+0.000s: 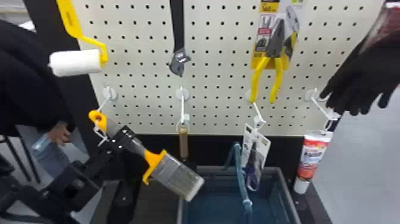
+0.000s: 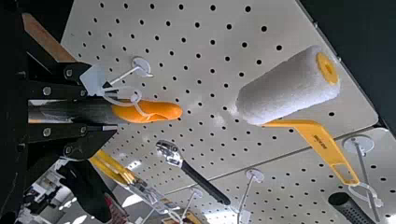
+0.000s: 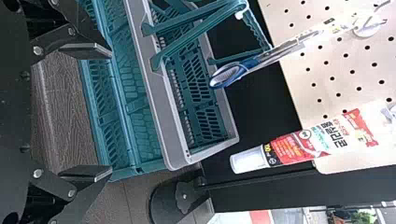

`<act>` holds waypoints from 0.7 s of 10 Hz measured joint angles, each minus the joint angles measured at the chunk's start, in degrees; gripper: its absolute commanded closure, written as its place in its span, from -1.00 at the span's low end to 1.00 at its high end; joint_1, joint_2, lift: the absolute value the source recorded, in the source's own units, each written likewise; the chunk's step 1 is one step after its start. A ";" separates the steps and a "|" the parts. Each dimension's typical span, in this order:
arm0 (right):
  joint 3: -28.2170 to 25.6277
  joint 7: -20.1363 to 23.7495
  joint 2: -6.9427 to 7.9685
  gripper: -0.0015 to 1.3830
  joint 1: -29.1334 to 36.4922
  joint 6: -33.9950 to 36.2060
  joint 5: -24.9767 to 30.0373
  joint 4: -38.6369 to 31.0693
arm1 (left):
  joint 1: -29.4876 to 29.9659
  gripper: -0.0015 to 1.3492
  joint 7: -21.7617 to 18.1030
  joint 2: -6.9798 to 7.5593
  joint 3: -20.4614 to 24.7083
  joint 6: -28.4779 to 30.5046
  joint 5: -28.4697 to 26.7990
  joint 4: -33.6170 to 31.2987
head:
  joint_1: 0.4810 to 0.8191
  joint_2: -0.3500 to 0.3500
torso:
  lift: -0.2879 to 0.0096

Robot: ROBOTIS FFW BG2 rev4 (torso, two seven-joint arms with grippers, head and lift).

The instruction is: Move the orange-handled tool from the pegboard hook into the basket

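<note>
Flat and black, the left claw (image 1: 121, 138) was pinching the orange-handled flat paint brush (image 1: 175, 175). The brush lay on a slant, handle end up and left by a thin white hook (image 1: 104, 104), bristles down and right near the teal plastic basket with a grey rim (image 3: 152, 88), so the move had to go right and down. It was hard to tell if the hook was free. The right claw (image 3: 112, 113) was spread wide, nearer the basket. I counted one brush, one basket, four low hooks, one fluffy white roller (image 1: 76, 63), one pair of yellow-handled pliers (image 1: 279, 79), one pair of blue-handled scissors (image 3: 228, 74), one red-and-white tube (image 1: 313, 156), one wooden handle (image 1: 184, 143) and one silver-headed tool (image 1: 178, 62).
</note>
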 measured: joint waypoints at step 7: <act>0.02 0.00 0.08 -0.43 0.04 0.01 -0.03 -0.03 | -5.84 0.80 -3.12 2.47 0.33 5.74 -0.09 5.98 | -0.60 0.00 | 0.26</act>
